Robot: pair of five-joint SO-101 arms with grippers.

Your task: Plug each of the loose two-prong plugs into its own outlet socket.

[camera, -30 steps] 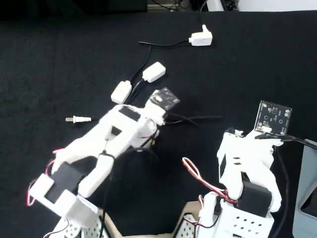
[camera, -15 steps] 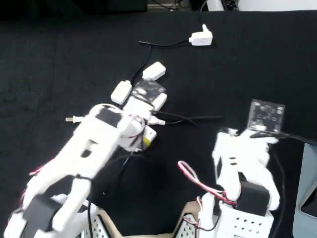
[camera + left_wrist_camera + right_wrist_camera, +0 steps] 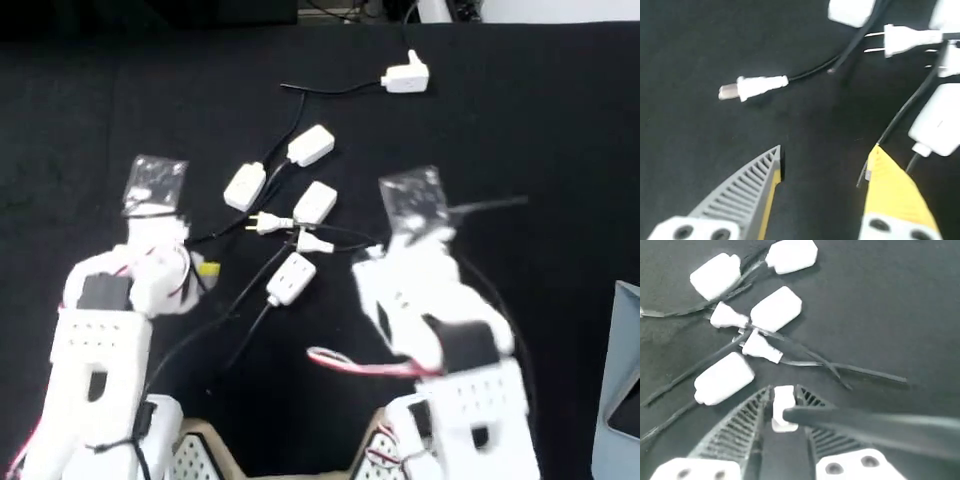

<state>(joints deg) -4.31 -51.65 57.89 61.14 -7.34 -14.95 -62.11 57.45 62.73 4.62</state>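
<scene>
Left gripper (image 3: 826, 150) spread apart above black table (image 3: 685, 45), right gripper (image 3: 783, 390) clamped on white plug (image 3: 783, 414), outlet socket (image 3: 722, 378) near

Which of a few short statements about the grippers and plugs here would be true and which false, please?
1. The left gripper is open and empty. True.
2. The right gripper is open too. False: it is shut on a white plug.
3. A loose plug lies on the table ahead of the left gripper, in no socket. True.
4. The table has a white surface. False: its surface is black.
</scene>
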